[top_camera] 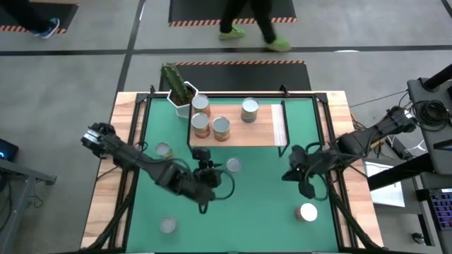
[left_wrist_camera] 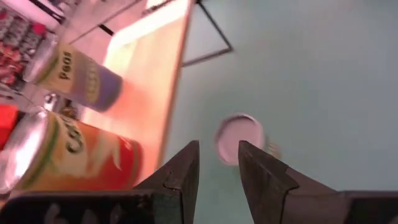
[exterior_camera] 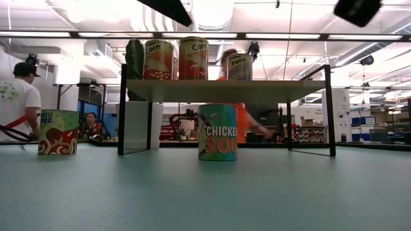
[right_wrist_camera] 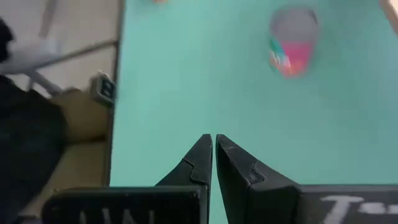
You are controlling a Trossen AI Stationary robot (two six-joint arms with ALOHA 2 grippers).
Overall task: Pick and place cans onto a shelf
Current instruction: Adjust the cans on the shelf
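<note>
cans on shelf: four upright cans stand on the shelf (top_camera: pixel 261 130); corn cans (top_camera: pixel 201 105) (top_camera: pixel 200 124) (top_camera: pixel 222 128) cluster at its end by the cactus pot (top_camera: pixel 178 90), a peas can (top_camera: pixel 249 109) stands apart toward the striped end.
cans on mat: chicken soup can (top_camera: pixel 233 165) just in front of the shelf; one can (top_camera: pixel 164 149) off the shelf's cactus end; one (top_camera: pixel 167 225) near the front edge; one (top_camera: pixel 308 212) at the front right.
looks: silvery round tops, printed labels; "corn", "peas", "chicken sou" read in the low view.
surface: green mat (top_camera: pixel 261 204) on a wooden table (top_camera: pixel 104 190).
room: workshop with ceiling lights; people beyond the table.
left gripper (top_camera: pixel 205 164): raised, jaws narrowly apart, empty; chicken soup can just beside it.
right gripper (top_camera: pixel 304 182): fingers closed, empty, raised above the mat, near the front right can.
</note>
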